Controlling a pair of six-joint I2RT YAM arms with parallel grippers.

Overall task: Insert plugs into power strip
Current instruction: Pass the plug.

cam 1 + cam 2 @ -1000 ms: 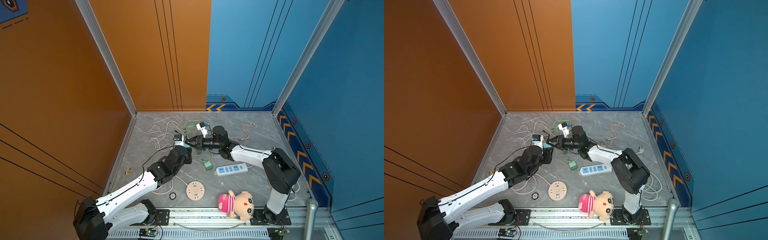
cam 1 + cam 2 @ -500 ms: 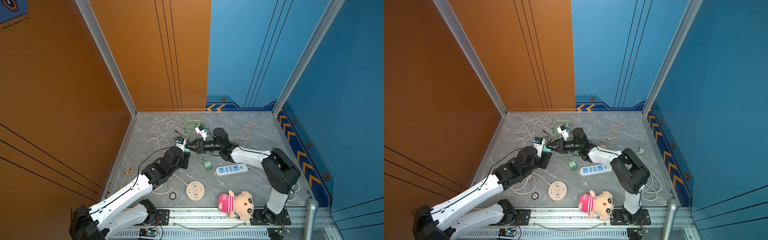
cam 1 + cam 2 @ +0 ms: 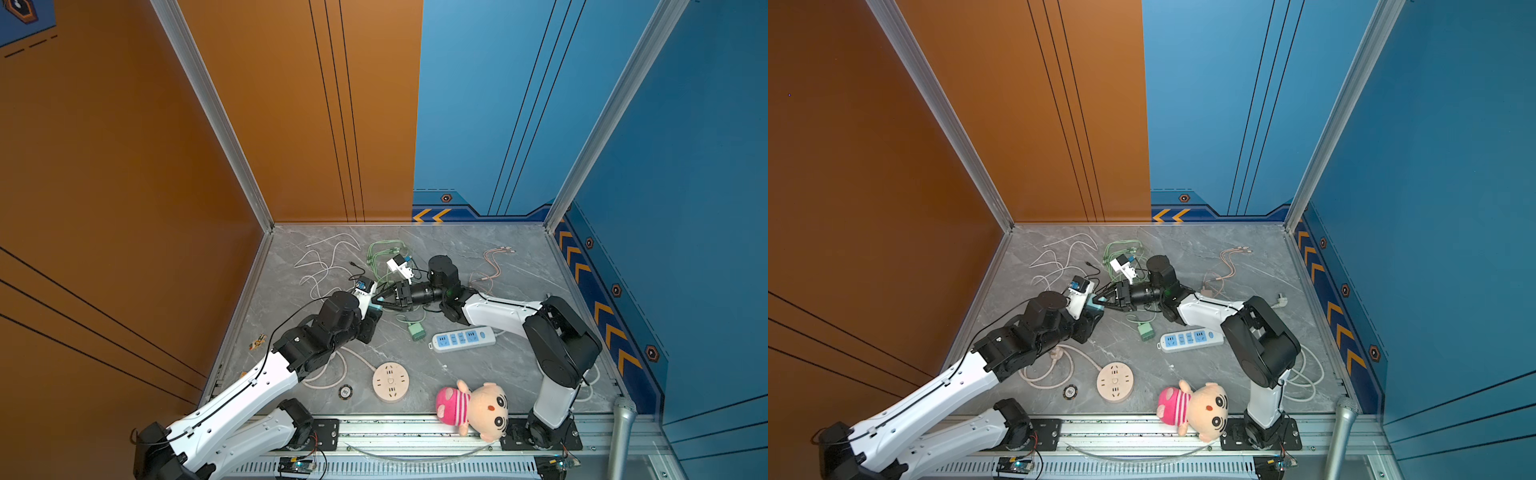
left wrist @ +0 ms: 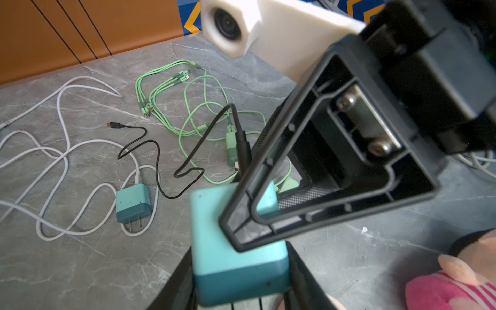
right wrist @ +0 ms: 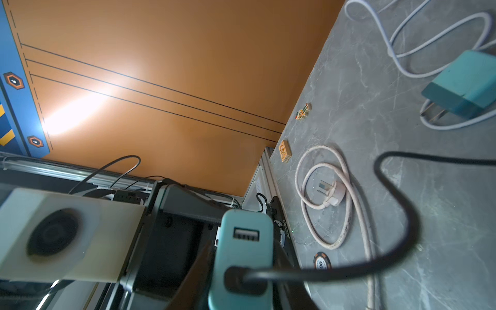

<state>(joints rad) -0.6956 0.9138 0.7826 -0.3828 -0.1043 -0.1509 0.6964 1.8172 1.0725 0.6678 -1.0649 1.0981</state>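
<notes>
A teal plug (image 3: 375,308) (image 3: 1095,309) hangs above the table left of centre with a black cable in its back. My left gripper (image 3: 373,312) (image 4: 239,281) is shut on this teal plug (image 4: 236,257). My right gripper (image 3: 380,300) (image 5: 243,276) meets it from the right. Its fingers flank the same plug (image 5: 245,257), and I cannot tell whether they press on it. The white power strip (image 3: 463,338) (image 3: 1190,338) lies to the right. A mint green plug (image 3: 417,331) lies beside it. Another teal plug (image 4: 132,202) (image 5: 467,86) rests on the table with a white cable.
A round beige socket disc (image 3: 390,382), its coiled cord (image 5: 330,193) and a poker chip (image 3: 345,392) lie near the front. A plush doll (image 3: 473,409) lies at the front edge. White cables (image 3: 324,257), green cables (image 3: 386,253) and pink cables (image 3: 494,262) spread across the back.
Both grippers have shifted slightly toward the front, staying together at the teal plug. The left arm has drawn back a little.
</notes>
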